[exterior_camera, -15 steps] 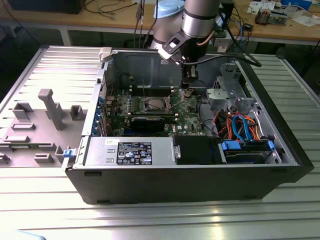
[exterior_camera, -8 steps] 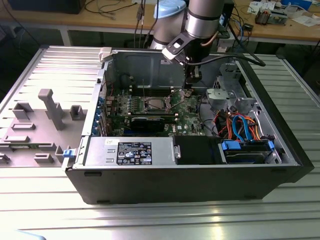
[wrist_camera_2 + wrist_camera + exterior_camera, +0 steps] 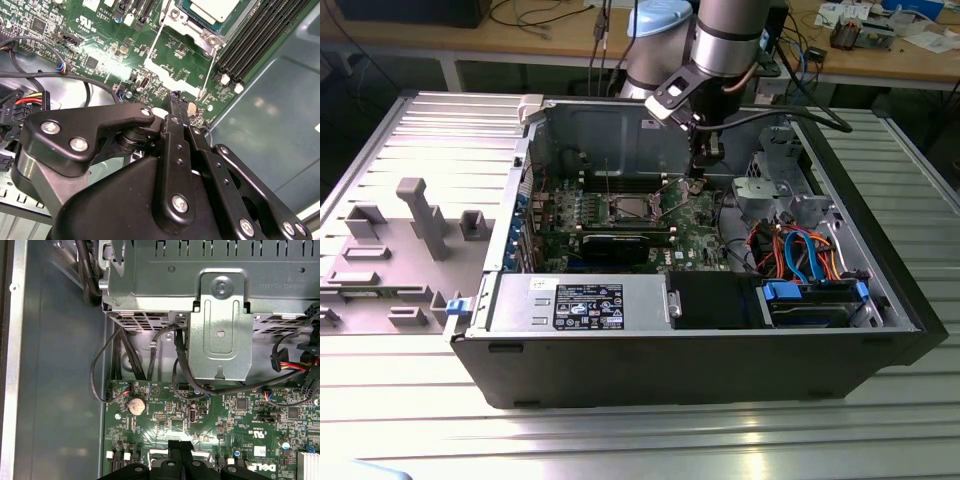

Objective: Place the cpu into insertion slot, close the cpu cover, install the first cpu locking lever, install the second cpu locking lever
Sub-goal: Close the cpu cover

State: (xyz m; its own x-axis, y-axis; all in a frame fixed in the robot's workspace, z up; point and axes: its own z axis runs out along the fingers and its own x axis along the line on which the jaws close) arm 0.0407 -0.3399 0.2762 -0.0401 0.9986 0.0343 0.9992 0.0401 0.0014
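Two fingers (image 3: 175, 131), pressed together with no gap showing, tips of the one gripper (image 3: 181, 446) down at the edge of the cpu cover (image 3: 170, 77); no telling whether pinching that metal or merely touching it. One cover, swung open off the socket, bright, just beside one coin cell (image 3: 135, 405) on the green board (image 3: 165, 426). Two thin side arms of the cover's own frame, running out from the socket, one on each side. Beyond these, one cpu (image 3: 215, 7), silver top up, lying in the insertion slot (image 3: 197, 31), uncovered. Next to that, a bank of long black memory slots (image 3: 255, 45). Farthest out, in the exterior view, one arm (image 3: 725, 40) reaching down into one open case (image 3: 720, 360) on a ribbed metal table (image 3: 620, 440).
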